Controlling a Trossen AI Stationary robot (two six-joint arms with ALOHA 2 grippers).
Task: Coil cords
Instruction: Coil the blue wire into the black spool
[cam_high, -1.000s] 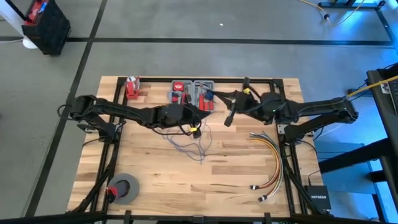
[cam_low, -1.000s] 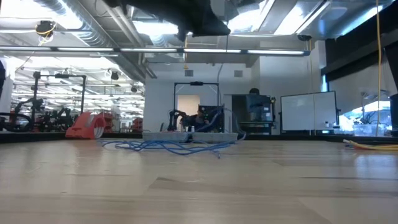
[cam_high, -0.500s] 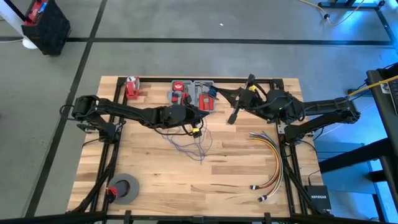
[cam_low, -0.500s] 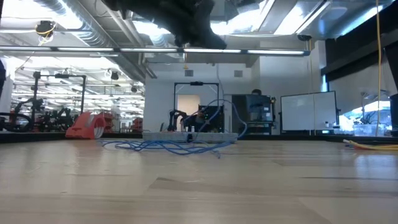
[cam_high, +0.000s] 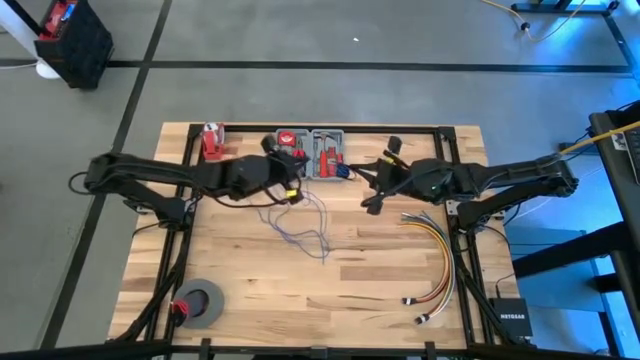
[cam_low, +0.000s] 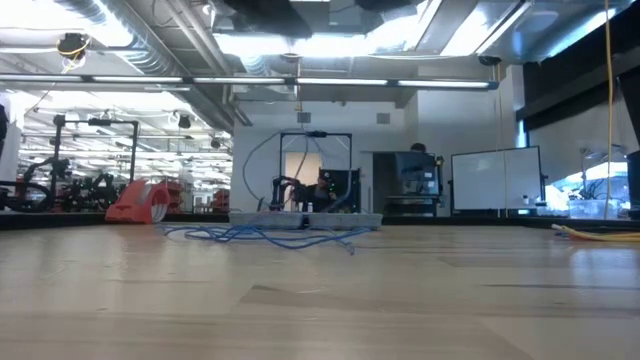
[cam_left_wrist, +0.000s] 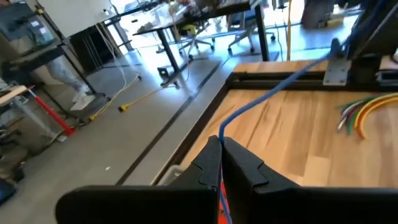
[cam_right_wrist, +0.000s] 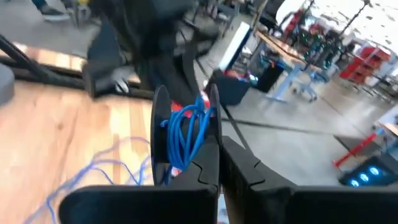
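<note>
The thin blue cords (cam_high: 312, 226) lie in a loose tangle on the wooden table, in front of the grey tray (cam_high: 322, 142). In the low view the tangle (cam_low: 268, 235) lies flat and one strand arcs up (cam_low: 258, 160). My left gripper (cam_high: 292, 188) is above the table near the tray, shut on a cord strand. My right gripper (cam_high: 368, 203) is to its right, shut, with several blue loops (cam_right_wrist: 186, 127) at its fingertips. A strand runs between the two grippers. My left gripper pinches one blue cord strand (cam_left_wrist: 221, 135) between its two shut fingers. The strand leaves the fingertips and runs nearly straight (cam_left_wrist: 280, 93) toward the right arm, clear of the table. My right gripper is shut on the blue cord. Several loops (cam_right_wrist: 194, 118) bunch just beyond its fingertips and stand clear of the table. A slack strand (cam_right_wrist: 93, 171) trails from them down onto the wood. Which part sits between the fingers is hidden by the fingers.
The grey tray holds red tools. A red object (cam_high: 211, 142) stands at the far left. A bundle of yellow, orange and red cables (cam_high: 438, 262) lies at the right. A grey tape roll (cam_high: 200, 303) lies near the front left.
My left gripper has gone toward the table's left and far edge, up to the tray, still shut on the strand. My right gripper has swung a little right, then back left. The raised cord arc has shifted from right to left in the low view.
</note>
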